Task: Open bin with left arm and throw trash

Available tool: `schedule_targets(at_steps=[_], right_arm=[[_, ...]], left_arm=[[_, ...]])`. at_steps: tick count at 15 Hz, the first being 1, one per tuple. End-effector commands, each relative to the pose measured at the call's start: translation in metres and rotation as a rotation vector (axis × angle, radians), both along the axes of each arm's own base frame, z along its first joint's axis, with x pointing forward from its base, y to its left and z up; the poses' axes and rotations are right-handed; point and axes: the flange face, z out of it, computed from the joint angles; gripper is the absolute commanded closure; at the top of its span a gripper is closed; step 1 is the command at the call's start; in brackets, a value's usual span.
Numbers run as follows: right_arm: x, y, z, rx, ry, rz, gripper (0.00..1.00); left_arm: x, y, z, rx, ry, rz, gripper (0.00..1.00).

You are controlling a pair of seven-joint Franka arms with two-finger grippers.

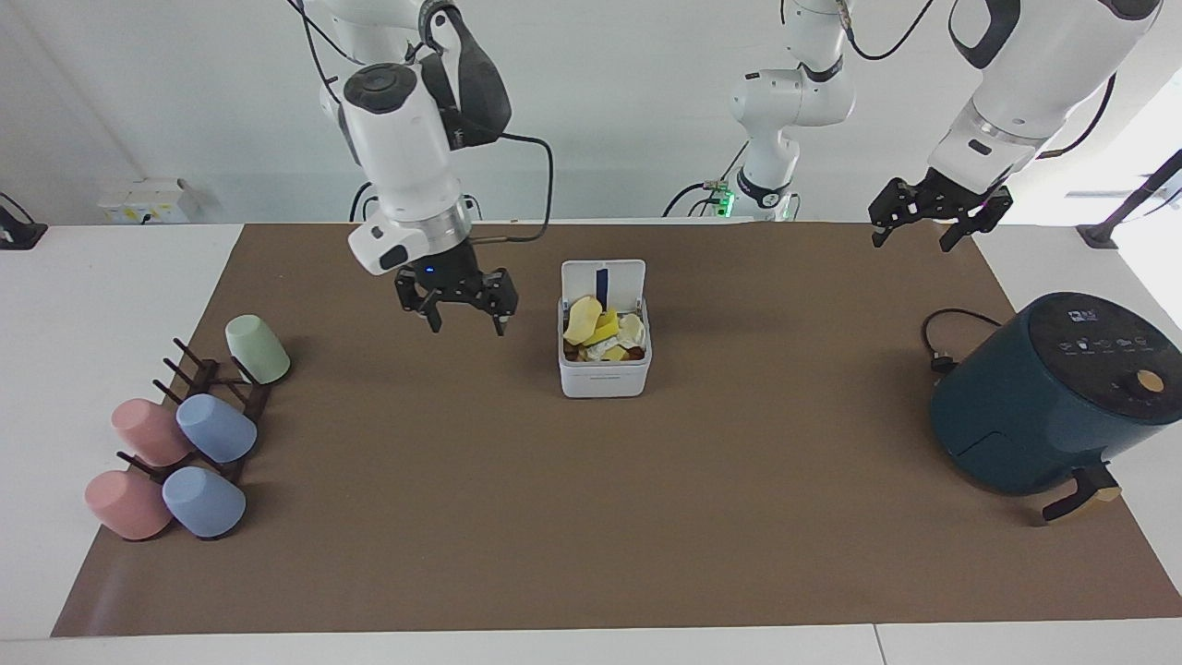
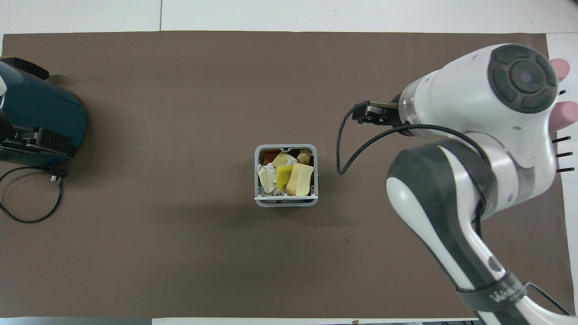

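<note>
The white bin point(image 1: 605, 374) stands mid-mat with its lid point(image 1: 603, 277) upright and open; it also shows in the overhead view point(image 2: 286, 201). The trash lies inside it: a pale yellow block point(image 1: 581, 320) point(image 2: 301, 179), a bright yellow sponge piece point(image 1: 606, 328) point(image 2: 284, 177) and a white paper wad point(image 1: 632, 329) point(image 2: 267, 177). My right gripper point(image 1: 459, 314) is open and empty, raised over the bare mat between the bin and the cup rack. My left gripper point(image 1: 931, 222) is open and empty, held high over the mat's edge by the robots, above the air fryer's end.
A dark teal air fryer point(image 1: 1043, 397) point(image 2: 38, 117) with a black cable point(image 1: 942, 344) sits at the left arm's end. A rack with several pastel cups point(image 1: 189, 434) sits at the right arm's end. In the overhead view my right arm point(image 2: 478, 135) covers most of it.
</note>
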Motion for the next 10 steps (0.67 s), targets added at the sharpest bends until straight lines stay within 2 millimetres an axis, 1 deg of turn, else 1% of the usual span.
schedule_targets(at_steps=[1,2,4,5,6,9,10], right_arm=[[0.003,-0.059,0.013,-0.029,-0.006,0.041,0.00],[0.003,-0.079,0.015,-0.036,0.004,0.045,0.00],[-0.002,-0.103,0.026,-0.041,0.010,0.038,0.00],[-0.005,-0.112,0.031,-0.048,0.026,0.029,0.00],[-0.009,-0.119,0.037,-0.066,0.045,0.023,0.00],[-0.015,-0.130,0.063,-0.116,0.076,0.024,0.00],[-0.015,-0.134,0.068,-0.116,0.089,0.020,0.00]], left_arm=[[-0.005,0.002,-0.001,0.021,-0.018,0.004,0.00],[-0.006,0.000,-0.001,0.021,-0.016,0.002,0.00],[-0.007,-0.002,0.001,0.021,-0.018,0.002,0.00],[-0.007,-0.004,0.001,0.021,-0.016,-0.001,0.00],[-0.007,-0.003,-0.001,0.022,-0.015,0.002,0.00],[-0.007,-0.002,-0.004,0.021,-0.018,0.005,0.00],[-0.008,-0.002,-0.003,0.020,-0.027,0.005,0.00]])
